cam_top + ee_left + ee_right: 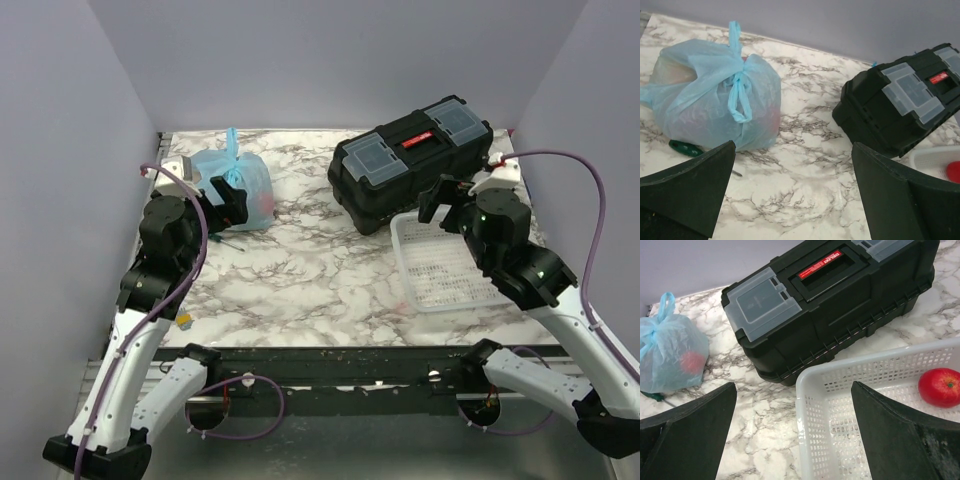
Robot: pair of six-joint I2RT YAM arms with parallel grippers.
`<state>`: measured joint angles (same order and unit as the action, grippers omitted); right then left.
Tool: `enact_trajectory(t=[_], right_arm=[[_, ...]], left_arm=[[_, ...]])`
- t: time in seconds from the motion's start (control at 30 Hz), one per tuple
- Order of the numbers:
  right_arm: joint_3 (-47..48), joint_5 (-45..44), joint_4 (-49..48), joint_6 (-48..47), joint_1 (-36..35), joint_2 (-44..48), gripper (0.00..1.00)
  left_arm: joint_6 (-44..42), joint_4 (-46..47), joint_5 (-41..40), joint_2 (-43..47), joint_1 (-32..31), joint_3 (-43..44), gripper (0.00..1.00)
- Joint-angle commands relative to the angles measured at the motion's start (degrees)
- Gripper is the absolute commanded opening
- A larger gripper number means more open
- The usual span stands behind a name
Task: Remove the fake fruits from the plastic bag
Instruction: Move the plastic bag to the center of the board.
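Jaws on left gripper (232,200) and right gripper (443,205) are gaping; left is hovering by seemingly knotted light-blue plastic bag (710,95), needing untying next.

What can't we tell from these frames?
- Bag contents, all views: the knotted plastic bag is cloudy; only a red blur and a pale tan shape show through. Count and kinds inside unknown.
- Green-handled tool, left wrist view: shaft partly behind the left gripper; type unclear.
- Red fruit in the basket: top view, the right arm covers it; left wrist view, cut off by the frame edge.
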<state>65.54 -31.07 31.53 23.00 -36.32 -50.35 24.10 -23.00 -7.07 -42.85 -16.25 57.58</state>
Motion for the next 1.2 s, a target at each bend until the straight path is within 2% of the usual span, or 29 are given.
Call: enact_trajectory(t=[0.0,0.17,0.33,0.5,0.67,1.0,1.1,1.17], right_arm=[[0.72,-0.31,3.17,1.59,-0.25,-2.89,1.00],[0.98,0.91,5.10,2.12,-0.25,-5.34,1.00],[0.67,1.20,5.39,2.19,-0.25,-6.72,1.00],[1.52,0.64,6.30,3.28,-0.27,-8.07,1.00],[1.04,0.18,6.00,4.31,-0.25,-7.88,1.00],[1.08,0.40,7.43,3.45,-0.21,-6.28,1.00],[1.24,0.30,7.49,3.47,-0.29,-5.80,1.00],[1.55,0.68,7.75,3.44,-0.25,-5.88,1.00]], left_arm=[[6.31,-5.49,-9.20,-4.85,1.03,2.07,0.99],[10.13,-10.53,-8.11,-12.27,5.43,5.38,0.99],[13.16,-9.79,3.18,-17.55,12.07,5.55,0.97],[15.09,-7.64,10.18,-23.50,14.89,7.05,0.92],[20.46,-3.44,18.99,-29.22,17.61,7.72,0.86],[29.27,-0.84,17.56,-38.93,18.35,9.58,0.77],[30.90,0.22,17.11,-41.22,18.44,9.55,0.65],[30.97,1.00,16.99,-42.58,18.60,9.99,0.52]])
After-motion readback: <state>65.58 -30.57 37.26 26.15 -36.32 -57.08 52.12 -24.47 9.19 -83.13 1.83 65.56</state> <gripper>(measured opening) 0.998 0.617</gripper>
